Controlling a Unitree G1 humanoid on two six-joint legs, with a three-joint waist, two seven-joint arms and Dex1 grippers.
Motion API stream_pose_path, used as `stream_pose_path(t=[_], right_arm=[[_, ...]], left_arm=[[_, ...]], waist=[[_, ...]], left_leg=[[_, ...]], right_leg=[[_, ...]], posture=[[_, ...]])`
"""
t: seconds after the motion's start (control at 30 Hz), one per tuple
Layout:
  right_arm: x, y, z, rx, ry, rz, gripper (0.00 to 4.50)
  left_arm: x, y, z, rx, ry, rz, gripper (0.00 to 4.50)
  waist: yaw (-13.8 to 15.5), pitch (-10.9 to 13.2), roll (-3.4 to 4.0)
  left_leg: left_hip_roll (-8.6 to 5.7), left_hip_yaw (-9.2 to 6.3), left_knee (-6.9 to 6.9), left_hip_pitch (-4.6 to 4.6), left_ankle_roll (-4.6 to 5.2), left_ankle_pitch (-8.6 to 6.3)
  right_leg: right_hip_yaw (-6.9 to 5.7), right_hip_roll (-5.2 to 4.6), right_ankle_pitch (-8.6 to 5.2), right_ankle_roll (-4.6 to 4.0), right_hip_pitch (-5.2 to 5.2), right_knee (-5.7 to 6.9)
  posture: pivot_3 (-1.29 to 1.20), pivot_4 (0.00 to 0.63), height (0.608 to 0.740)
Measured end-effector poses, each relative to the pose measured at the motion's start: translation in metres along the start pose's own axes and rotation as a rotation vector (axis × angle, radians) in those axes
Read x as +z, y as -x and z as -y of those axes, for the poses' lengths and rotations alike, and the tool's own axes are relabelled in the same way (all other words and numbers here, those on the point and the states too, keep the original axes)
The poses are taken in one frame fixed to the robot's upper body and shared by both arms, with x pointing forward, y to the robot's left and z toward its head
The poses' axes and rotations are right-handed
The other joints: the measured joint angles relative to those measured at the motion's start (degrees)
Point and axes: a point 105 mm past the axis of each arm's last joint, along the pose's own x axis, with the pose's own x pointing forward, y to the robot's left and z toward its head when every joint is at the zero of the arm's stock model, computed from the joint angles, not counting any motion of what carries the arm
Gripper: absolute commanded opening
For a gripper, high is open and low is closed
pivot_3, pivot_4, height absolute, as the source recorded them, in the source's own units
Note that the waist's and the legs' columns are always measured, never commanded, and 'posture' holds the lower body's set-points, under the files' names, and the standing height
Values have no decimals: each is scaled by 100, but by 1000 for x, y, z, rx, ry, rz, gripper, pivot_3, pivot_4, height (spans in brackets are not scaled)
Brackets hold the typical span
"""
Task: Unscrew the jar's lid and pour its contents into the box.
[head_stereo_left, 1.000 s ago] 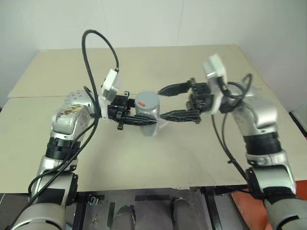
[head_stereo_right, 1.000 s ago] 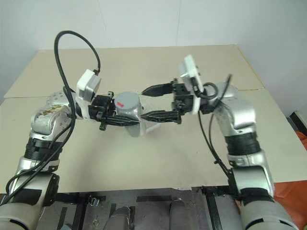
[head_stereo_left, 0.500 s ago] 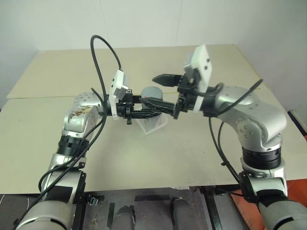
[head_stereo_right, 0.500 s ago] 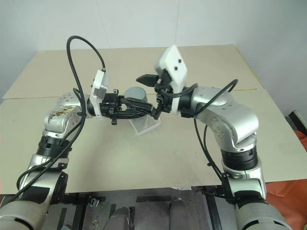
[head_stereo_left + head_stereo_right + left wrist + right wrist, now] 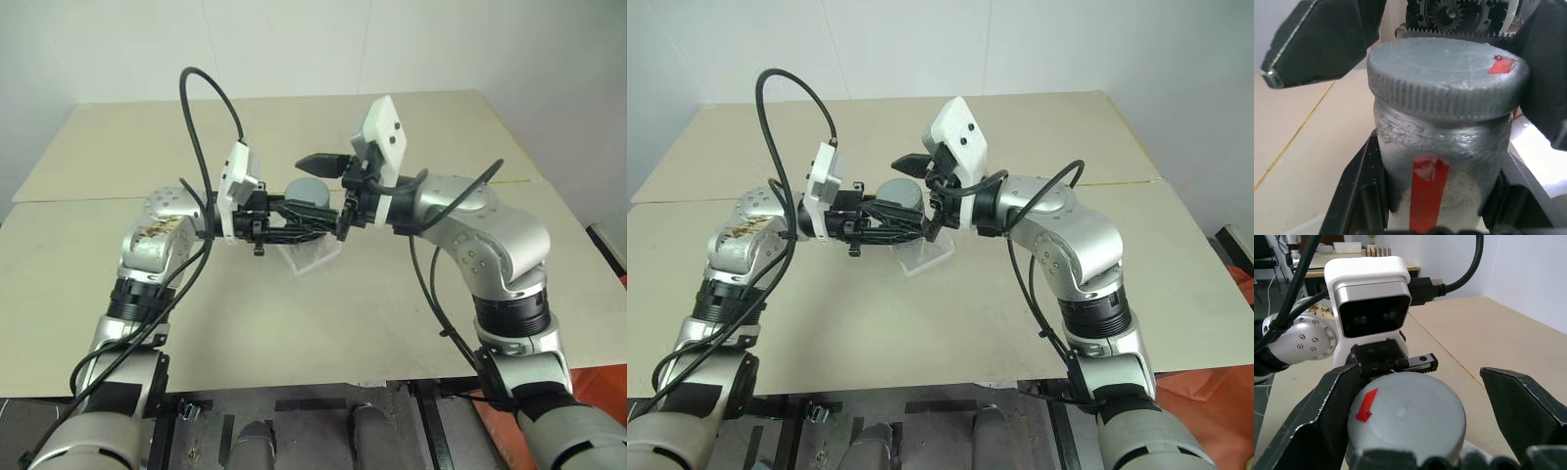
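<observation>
The silvery-grey jar (image 5: 1449, 171), marked with a red strip, is held off the table, my left gripper (image 5: 294, 217) shut on its body. Its ribbed lid (image 5: 1447, 78) is on and faces my right gripper (image 5: 1420, 416). That gripper is open, its two black fingers (image 5: 1523, 406) standing on either side of the lid (image 5: 1408, 411) with gaps. In the head views the jar (image 5: 312, 189) hangs between both hands over the clear box (image 5: 318, 259), which rests on the table. The contents are hidden inside the jar.
The beige table (image 5: 392, 313) stretches around the box, with a seam between its boards running across behind the box. Black cables loop up from both wrists (image 5: 196, 108). The table's front edge is close below the arms.
My right gripper has swung left and turned its wrist, so its open fingers now stand around the lid. The left gripper keeps its hold on the jar.
</observation>
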Motion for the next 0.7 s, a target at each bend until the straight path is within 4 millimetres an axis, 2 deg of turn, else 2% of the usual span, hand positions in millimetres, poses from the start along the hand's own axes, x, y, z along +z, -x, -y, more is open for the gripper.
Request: stream_pose_path(t=[0.27,0.4,0.43,0.6,0.7], right_arm=[[-5,15,4,8,14,-40,4453],[-3,50,40,-177,11,-49,4453],[-3,53,42,-190,8,-47,4453],[-10,56,33,-150,-5,-51,4453],[-4,54,24,-108,7,-25,4453]], left_arm=[[-6,21,-2,53,31,-47,1928],[-2,29,6,18,19,-34,1928],[-1,30,7,18,13,-35,1928],[-1,29,10,13,7,-35,1928],[-4,26,10,24,17,-21,1928]], waist=[[-2,0,0],[64,0,0],[66,0,0],[30,0,0],[19,0,0]], left_leg=[[0,1,0,0,1,-1],[0,2,0,-3,1,-1],[0,1,-1,-2,2,-1],[0,3,-1,-1,2,-1],[1,2,-1,-1,2,-1]], right_leg=[[0,0,0,0,0,0],[-1,-1,0,0,1,-3],[-1,0,0,0,0,-3],[0,0,0,0,0,-2],[0,-1,0,0,1,-1]], posture=[[0,150,740],[0,150,740],[0,150,740],[0,150,740],[0,150,740]])
